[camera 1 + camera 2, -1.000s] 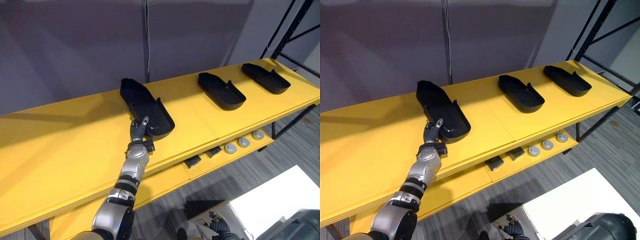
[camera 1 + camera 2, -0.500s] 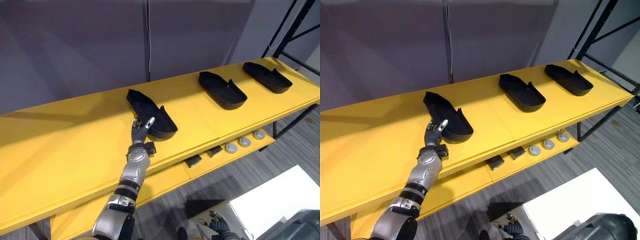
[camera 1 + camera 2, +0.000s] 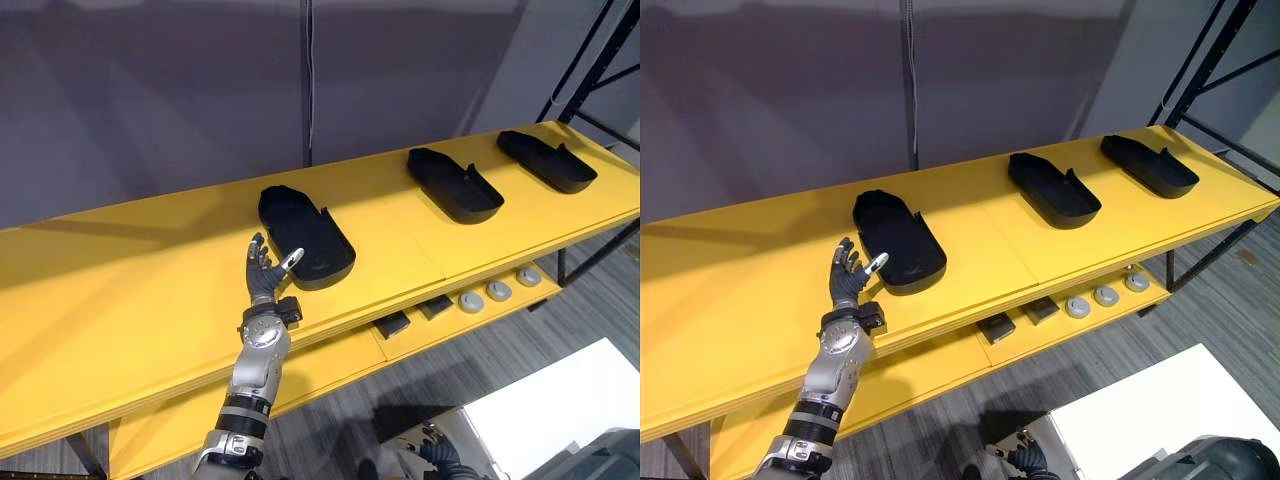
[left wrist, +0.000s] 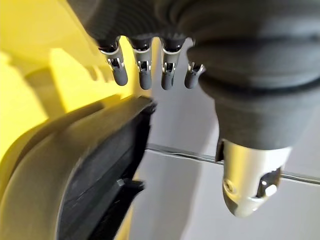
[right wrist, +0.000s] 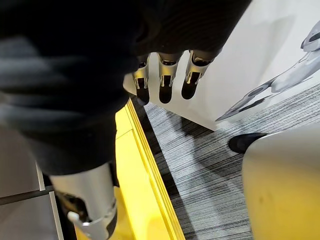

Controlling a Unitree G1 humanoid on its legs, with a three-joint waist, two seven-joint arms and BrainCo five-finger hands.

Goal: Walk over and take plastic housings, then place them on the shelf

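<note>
Three black plastic housings lie in a row along the yellow top shelf, all well apart from one another. Each is a long, shallow shell lying open side up, with a low wall around it, one rounded end and a small raised tab on a side wall. The nearest housing sits toward the middle of the shelf, the middle housing lies further to the right, and the far housing is near the shelf's right end.

The left robot hand is raised over the shelf just beside the near end of the nearest housing, fingers spread and straight, grasping nothing. Its thumb points toward the housing's rim; whether it touches cannot be told. In the left wrist view the housing's dark wall shows past the fingertips, outside the gap between thumb and fingers.

The right robot hand hangs low with relaxed fingers, empty, above grey striped floor beside a white tabletop.

On the lower shelf lie three round grey discs in a line and, to their left, two small dark blocks.
</note>
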